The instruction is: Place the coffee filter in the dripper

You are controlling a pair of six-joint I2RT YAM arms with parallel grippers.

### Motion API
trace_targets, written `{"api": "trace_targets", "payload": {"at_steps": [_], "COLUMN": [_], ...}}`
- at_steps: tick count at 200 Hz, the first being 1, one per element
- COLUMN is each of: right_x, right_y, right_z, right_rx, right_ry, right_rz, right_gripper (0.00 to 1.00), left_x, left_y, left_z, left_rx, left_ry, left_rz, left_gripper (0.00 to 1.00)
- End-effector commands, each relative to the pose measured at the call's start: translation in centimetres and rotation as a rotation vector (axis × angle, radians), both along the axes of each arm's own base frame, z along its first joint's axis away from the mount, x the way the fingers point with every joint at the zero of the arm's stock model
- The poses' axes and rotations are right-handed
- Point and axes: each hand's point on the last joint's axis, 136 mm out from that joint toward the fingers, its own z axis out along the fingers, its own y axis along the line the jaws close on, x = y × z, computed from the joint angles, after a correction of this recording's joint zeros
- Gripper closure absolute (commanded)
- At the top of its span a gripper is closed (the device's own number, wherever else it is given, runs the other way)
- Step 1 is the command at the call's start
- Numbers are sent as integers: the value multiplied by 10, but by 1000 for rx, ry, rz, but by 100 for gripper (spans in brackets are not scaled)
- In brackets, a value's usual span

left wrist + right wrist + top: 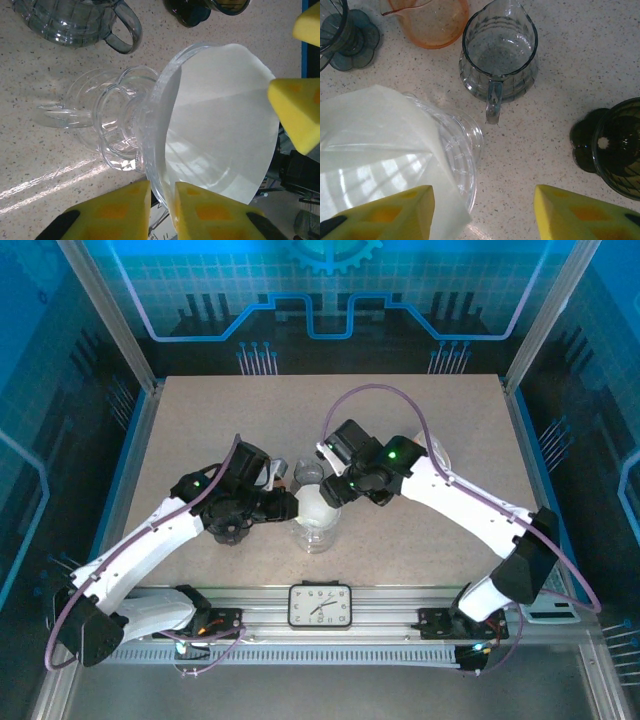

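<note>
The clear dripper point(318, 525) stands near the middle of the table point(200, 420), a little closer to the near edge. The white coffee filter point(225, 115) sits inside it. The paper opens out like a cone, and its top edge sticks up past the rim. The left gripper point(162, 186) has its yellow pads close together, one on each side of the dripper's rim, so it pinches the rim. The right gripper point(482, 192) has its pads far apart and holds nothing. One of its pads point(385, 212) is right over the edge of the paper, but I cannot tell if it touches. A grey glass pitcher point(497, 55) with a handle stands just behind the clear dripper, toward the far edge. An orange cup point(430, 20) is beside the pitcher. A dark green dripper point(615, 150) stands apart on the other side. A small clock point(320, 605) sits at the near edge, between the two arm bases.
</note>
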Motion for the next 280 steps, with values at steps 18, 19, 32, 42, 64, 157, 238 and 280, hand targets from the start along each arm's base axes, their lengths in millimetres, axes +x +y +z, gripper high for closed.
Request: {"api": "trace_targets", "payload": {"at_steps": [18, 19, 32, 42, 64, 157, 238, 280], "right_x": [5, 5, 4, 4, 4, -7, -16, -8], "right_y": [12, 12, 14, 14, 11, 5, 4, 6], "right_z": [1, 1, 0, -3, -8, -7, -15, 8], "right_rx": [13, 13, 13, 4, -19, -142, -124, -66], "right_ry": [17, 18, 21, 25, 18, -96, -68, -113], "right_rz": [39, 40, 45, 43, 34, -36, -81, -97], "right_gripper": [50, 50, 54, 60, 76, 100, 97, 43], "left_x": [-6, -6, -6, -5, -3, 3, 2, 1], "left_y": [-2, -1, 1, 3, 5, 1, 2, 5], "left_z": [-5, -5, -9, -11, -12, -8, -13, -18], "left_rx": [19, 20, 31, 34, 30, -34, -44, -35], "left_ry": [28, 29, 38, 44, 47, 43, 51, 58], "left_rz": [-45, -44, -39, -31, -16, 8, -4, -3], "left_gripper": [79, 79, 79, 78, 69, 53, 69, 69]}}
